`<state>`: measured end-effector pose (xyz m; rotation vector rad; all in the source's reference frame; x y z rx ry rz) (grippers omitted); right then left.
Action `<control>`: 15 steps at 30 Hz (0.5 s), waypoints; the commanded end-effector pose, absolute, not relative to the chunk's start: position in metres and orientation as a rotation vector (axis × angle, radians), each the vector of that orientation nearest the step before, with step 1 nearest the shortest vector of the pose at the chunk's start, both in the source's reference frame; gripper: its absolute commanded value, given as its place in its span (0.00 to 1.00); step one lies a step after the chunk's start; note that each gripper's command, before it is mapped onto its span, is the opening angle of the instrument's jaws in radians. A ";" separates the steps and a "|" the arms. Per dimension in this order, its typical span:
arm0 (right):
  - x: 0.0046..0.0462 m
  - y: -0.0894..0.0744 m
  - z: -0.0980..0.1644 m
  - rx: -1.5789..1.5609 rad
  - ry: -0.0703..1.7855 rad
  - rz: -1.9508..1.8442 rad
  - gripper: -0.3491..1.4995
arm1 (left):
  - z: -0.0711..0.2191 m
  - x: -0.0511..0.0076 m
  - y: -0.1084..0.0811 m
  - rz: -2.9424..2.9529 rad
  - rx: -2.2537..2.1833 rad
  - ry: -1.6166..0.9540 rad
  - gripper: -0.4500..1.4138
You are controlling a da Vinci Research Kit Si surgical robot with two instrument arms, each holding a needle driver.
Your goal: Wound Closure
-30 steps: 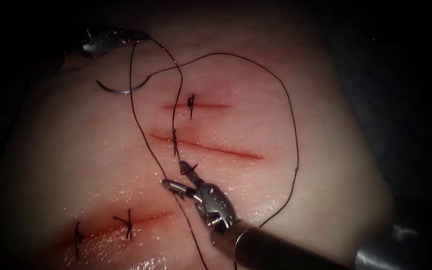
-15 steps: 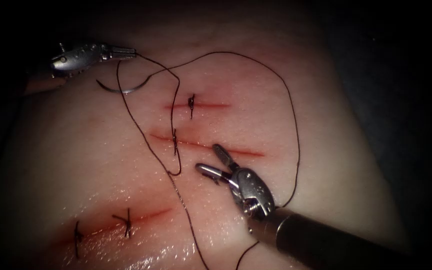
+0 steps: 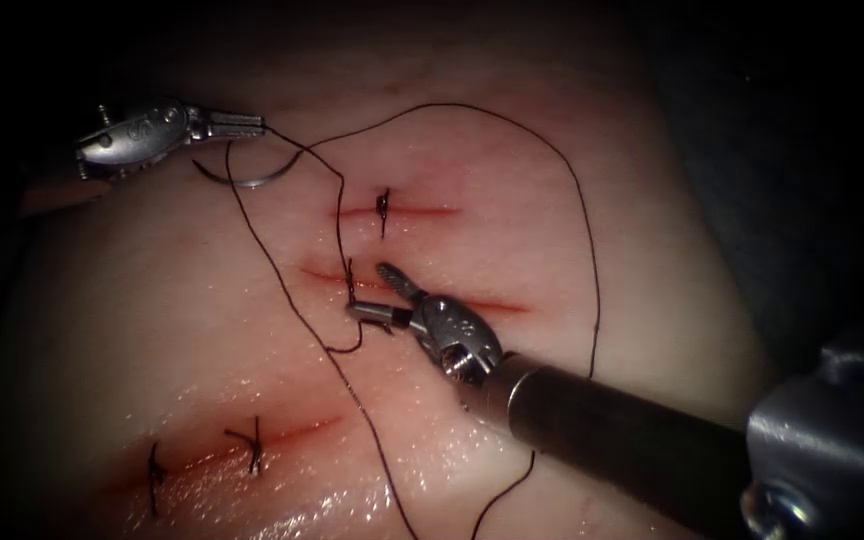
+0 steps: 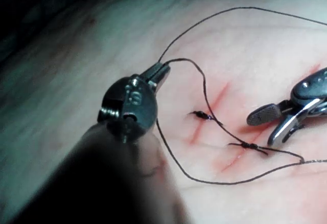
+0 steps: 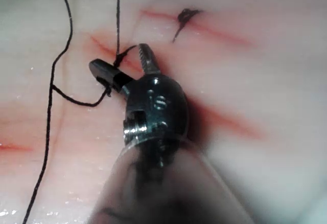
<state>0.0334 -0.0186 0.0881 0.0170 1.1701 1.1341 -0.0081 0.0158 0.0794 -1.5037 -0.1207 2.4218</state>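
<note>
The pale, glistening slab of pork-belly tissue has a soft, moist surface with wet highlights toward its near edge, and dark surroundings beyond its far and right edges. Several short reddish cuts cross it: an upper cut carrying one dark knotted stitch, a longer middle cut with a stitch at its left end, and a lower cut near the tissue's near-left corner with two knotted stitches.

The left arm's silvery metal claw sits at the far-left edge of the tissue, its slim jaws clenched on the thin black suture thread. The thread runs down from those jaws toward the middle cut's stitch, while another strand sweeps in a wide loop across the far and right parts of the tissue.

The curved steel needle lies free on the tissue surface just below the left claw, well left of the cuts, held by neither tool and not driven into the tissue.

The right arm's claw, shiny with serrated jaws on a dark cylindrical shaft, stands spread apart at the left end of the middle cut, straddling the stitch and the thread there, grasping nothing.
</note>
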 end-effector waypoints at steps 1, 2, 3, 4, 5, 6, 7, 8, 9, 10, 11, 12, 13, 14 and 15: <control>0.0349 -0.018 0.089 0.012 1.165 1.118 0.85 | 0.080 -0.0086 0.016 2.419 -1.515 -0.122 0.00; 0.0352 -0.017 0.089 -0.003 1.164 1.097 0.86 | 0.079 -0.0086 0.016 2.414 -1.528 -0.128 0.00; 0.0354 -0.017 0.089 -0.003 1.166 1.089 0.87 | 0.079 -0.0087 0.016 2.413 -1.530 -0.129 0.00; 0.0356 -0.017 0.090 -0.003 1.169 1.081 0.87 | 0.079 -0.0087 0.016 2.413 -1.531 -0.129 0.00; 0.0357 -0.017 0.090 0.002 1.173 1.077 0.88 | 0.079 -0.0087 0.016 2.412 -1.533 -0.130 0.00; 0.0360 -0.017 0.090 0.000 1.176 1.062 0.89 | 0.079 -0.0087 0.016 2.412 -1.533 -0.130 0.00; 0.0364 -0.017 0.090 0.006 1.181 1.058 0.90 | 0.078 -0.0087 0.016 2.412 -1.533 -0.130 0.00; 0.0367 -0.017 0.090 0.007 1.184 1.050 0.91 | 0.078 -0.0087 0.016 2.410 -1.537 -0.131 0.00; 0.0369 -0.017 0.090 0.008 1.183 1.043 0.91 | 0.078 -0.0087 0.016 2.408 -1.538 -0.128 0.00; 0.0372 -0.017 0.090 -0.001 1.183 1.026 0.92 | 0.078 -0.0088 0.016 2.405 -1.540 -0.125 0.00; 0.0375 -0.017 0.090 -0.009 1.184 1.009 0.93 | 0.078 -0.0088 0.015 2.400 -1.542 -0.119 0.00; 0.0377 -0.017 0.089 -0.016 1.186 0.991 0.94 | 0.077 -0.0088 0.015 2.395 -1.545 -0.113 0.00; 0.0379 -0.017 0.089 -0.022 1.187 0.972 0.94 | 0.077 -0.0089 0.015 2.397 -1.548 -0.106 0.00; 0.0380 -0.016 0.089 -0.033 1.187 0.950 0.95 | 0.077 -0.0089 0.015 2.392 -1.550 -0.099 0.00; 0.0382 -0.016 0.089 -0.041 1.188 0.942 0.95 | 0.077 -0.0090 0.015 2.385 -1.553 -0.089 0.00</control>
